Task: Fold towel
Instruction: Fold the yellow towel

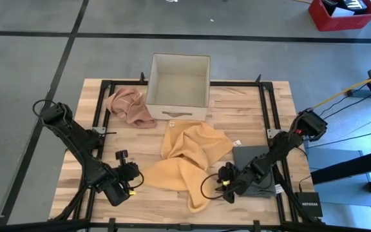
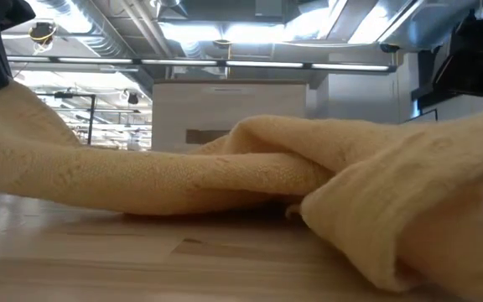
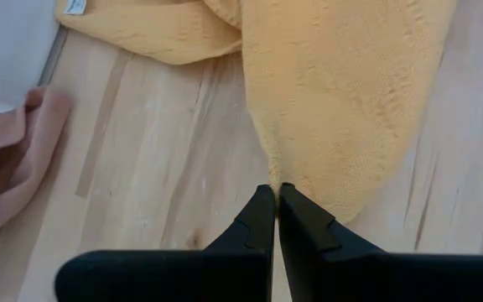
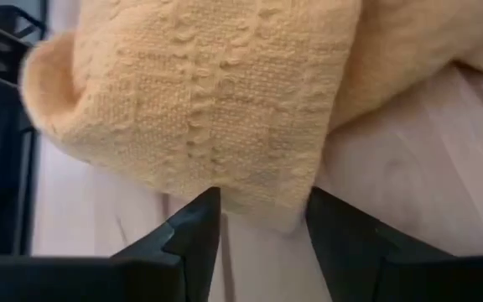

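Now the yellow towel (image 1: 189, 158) lies crumpled in the middle of the wooden table (image 1: 263, 106), with the left gripper (image 3: 276, 195) pinched tight on its edge and the right gripper (image 4: 263, 214) half open around another edge.

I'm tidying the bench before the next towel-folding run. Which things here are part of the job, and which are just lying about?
Part of the job:
yellow towel
left gripper, shut on the towel's edge
right gripper, jaws apart at another edge

Lying about:
pink cloth
open box
grey cloth
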`<state>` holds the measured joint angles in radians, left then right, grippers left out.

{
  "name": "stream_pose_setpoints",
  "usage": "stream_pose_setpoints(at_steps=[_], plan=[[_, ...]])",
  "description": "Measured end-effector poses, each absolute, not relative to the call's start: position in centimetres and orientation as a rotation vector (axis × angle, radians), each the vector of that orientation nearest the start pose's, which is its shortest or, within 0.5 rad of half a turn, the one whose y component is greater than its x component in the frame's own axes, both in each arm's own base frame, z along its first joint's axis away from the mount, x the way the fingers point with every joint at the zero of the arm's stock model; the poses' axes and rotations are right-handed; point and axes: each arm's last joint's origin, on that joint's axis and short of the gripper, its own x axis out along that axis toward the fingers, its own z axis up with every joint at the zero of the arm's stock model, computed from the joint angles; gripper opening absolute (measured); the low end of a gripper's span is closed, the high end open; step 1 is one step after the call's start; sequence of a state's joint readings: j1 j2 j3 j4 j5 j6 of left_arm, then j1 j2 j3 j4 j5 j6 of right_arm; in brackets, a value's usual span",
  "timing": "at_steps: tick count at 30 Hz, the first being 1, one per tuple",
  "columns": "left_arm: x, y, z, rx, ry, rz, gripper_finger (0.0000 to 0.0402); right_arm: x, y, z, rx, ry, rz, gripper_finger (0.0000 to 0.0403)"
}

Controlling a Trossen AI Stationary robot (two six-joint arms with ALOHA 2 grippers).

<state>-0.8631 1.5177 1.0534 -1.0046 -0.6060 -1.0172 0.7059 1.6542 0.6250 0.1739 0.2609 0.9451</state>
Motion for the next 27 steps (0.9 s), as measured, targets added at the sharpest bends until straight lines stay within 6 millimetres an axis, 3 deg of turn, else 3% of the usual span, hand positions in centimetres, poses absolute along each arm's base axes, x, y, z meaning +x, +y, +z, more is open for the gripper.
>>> stream_pose_setpoints(at_steps=[5, 10, 16, 21, 27], plan=[[18.2, -18.8, 22.0, 0.072, 1.009, 0.333, 0.0, 22.0, 17.8, 11.5, 0.48, 0.881, 0.04, 0.012], [18.2, -18.8, 22.0, 0.074, 1.009, 0.332, 0.0, 22.0, 17.8, 11.5, 0.47, 0.88, 0.045, 0.0023], [18.2, -18.8, 22.1, 0.074, 1.008, 0.33, 0.0, 22.3, 18.1, 12.3, 0.411, 0.895, 0.039, 0.0008], [18.2, -18.7, 23.7, 0.082, 0.99, 0.319, 0.0, 23.3, 18.8, 17.0, 0.282, 0.928, 0.015, 0.0004], [18.4, -18.6, 28.7, 0.16, 0.933, 0.307, 0.0, 23.6, 19.2, 26.0, 0.023, 0.898, -0.109, 0.0002]])
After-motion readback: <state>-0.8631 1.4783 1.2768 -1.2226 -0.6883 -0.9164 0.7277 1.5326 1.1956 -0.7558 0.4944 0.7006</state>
